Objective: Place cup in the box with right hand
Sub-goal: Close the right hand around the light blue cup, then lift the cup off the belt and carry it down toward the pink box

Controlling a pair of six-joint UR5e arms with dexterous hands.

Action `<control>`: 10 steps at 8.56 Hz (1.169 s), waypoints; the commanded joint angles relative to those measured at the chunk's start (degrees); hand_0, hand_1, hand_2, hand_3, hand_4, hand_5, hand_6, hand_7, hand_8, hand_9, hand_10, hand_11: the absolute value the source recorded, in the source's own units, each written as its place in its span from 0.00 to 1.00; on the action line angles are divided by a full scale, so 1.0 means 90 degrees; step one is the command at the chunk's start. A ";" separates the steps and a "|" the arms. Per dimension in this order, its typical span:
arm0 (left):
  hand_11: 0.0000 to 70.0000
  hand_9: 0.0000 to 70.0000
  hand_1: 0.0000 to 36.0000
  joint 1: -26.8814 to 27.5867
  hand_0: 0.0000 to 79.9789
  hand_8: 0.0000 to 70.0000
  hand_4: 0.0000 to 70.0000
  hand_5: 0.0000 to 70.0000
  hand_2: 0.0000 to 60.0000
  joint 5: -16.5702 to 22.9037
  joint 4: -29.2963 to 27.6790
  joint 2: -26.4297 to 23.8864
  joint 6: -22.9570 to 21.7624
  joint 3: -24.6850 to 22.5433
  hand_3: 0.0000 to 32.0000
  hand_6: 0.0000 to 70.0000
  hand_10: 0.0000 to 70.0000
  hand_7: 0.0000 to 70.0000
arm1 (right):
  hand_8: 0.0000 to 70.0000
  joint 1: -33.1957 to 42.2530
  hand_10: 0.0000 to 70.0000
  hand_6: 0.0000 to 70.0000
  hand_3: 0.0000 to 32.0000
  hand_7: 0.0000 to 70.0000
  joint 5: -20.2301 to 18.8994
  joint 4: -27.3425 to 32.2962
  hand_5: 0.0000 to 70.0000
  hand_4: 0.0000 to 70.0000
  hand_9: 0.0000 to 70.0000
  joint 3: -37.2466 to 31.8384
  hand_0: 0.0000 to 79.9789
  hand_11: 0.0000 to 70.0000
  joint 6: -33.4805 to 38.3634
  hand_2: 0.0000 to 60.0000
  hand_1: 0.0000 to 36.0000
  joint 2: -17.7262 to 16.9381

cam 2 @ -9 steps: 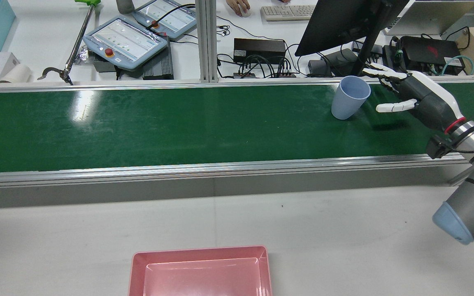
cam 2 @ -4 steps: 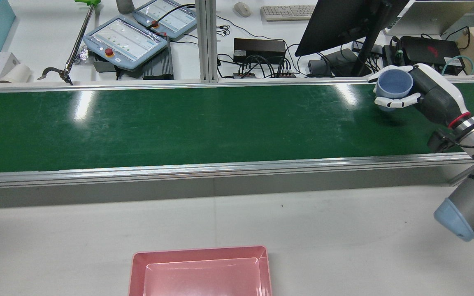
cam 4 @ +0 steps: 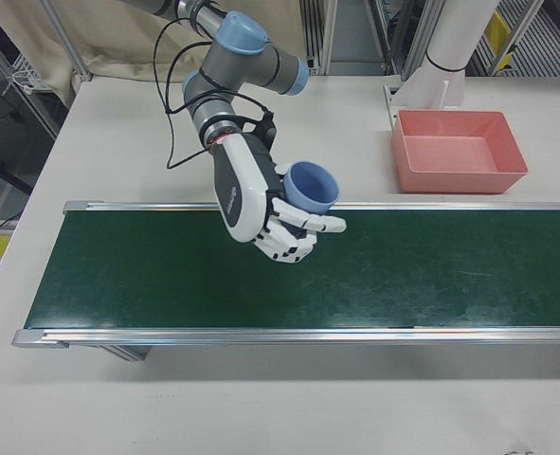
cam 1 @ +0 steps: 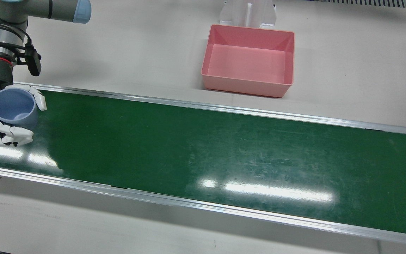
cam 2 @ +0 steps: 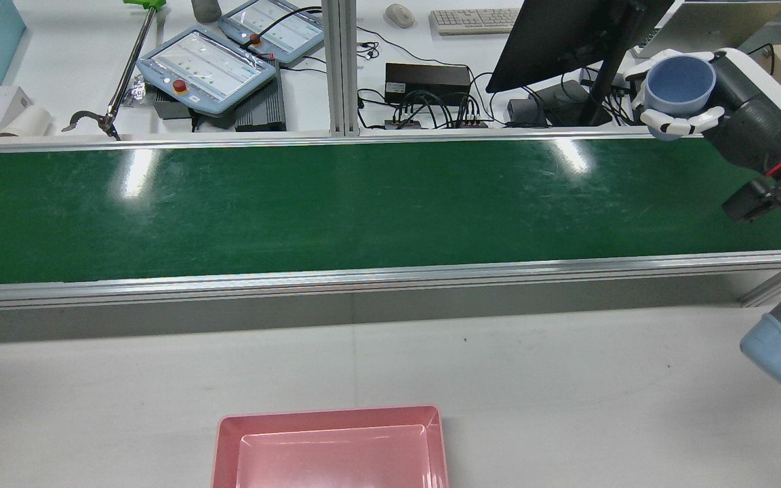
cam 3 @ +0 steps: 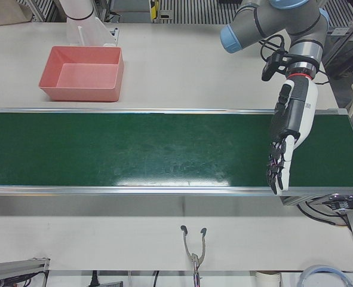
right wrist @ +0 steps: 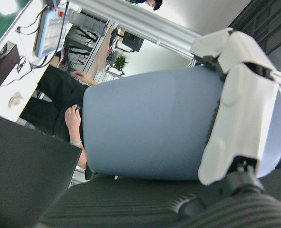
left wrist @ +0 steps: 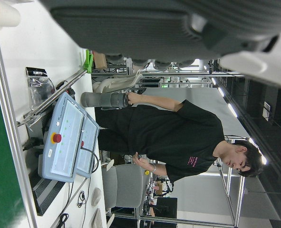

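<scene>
Now my right hand [cam 4: 278,220] has its fingers wrapped around the blue cup [cam 4: 308,186], mouth up and clear above the green belt [cam 4: 261,275] at its far end, and the pink box [cam 4: 460,150] lies well apart, off the belt on the table's robot side.

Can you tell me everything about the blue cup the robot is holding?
The cup is pale blue, smooth like plastic, with no handle and nothing inside. It is upright, its open mouth facing up. The right hand holds it lifted above the green belt, white fingers wrapped round its side. Nothing else touches it.
</scene>
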 commanded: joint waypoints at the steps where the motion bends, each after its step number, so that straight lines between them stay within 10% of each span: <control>1: 0.00 0.00 0.00 -0.0001 0.00 0.00 0.00 0.00 0.00 0.0005 0.0008 0.0000 0.0000 -0.0010 0.00 0.00 0.00 0.00 | 0.57 -0.1210 0.40 0.44 0.00 1.00 0.0019 -0.0071 0.25 0.39 0.92 0.1153 0.81 0.63 -0.0424 1.00 1.00 0.0012; 6: 0.00 0.00 0.00 -0.0001 0.00 0.00 0.00 0.00 0.00 -0.0004 0.0008 0.0000 0.0000 0.0000 0.00 0.00 0.00 0.00 | 0.55 -0.4099 0.36 0.42 0.00 1.00 0.0662 -0.0707 0.24 0.39 0.89 0.2387 0.82 0.58 -0.2063 1.00 1.00 0.0276; 9: 0.00 0.00 0.00 0.0000 0.00 0.00 0.00 0.00 0.00 -0.0004 0.0008 0.0000 0.0000 0.0000 0.00 0.00 0.00 0.00 | 0.31 -0.5674 0.22 0.27 0.00 1.00 0.1288 -0.0668 0.18 0.26 0.59 0.2408 0.75 0.37 -0.2766 1.00 0.98 0.0558; 10: 0.00 0.00 0.00 -0.0001 0.00 0.00 0.00 0.00 0.00 0.0005 0.0008 0.0000 0.0000 0.0000 0.00 0.00 0.00 0.00 | 0.12 -0.5755 0.12 0.18 0.00 0.68 0.1289 -0.0677 0.14 0.25 0.27 0.2408 0.76 0.22 -0.2819 0.57 0.84 0.0550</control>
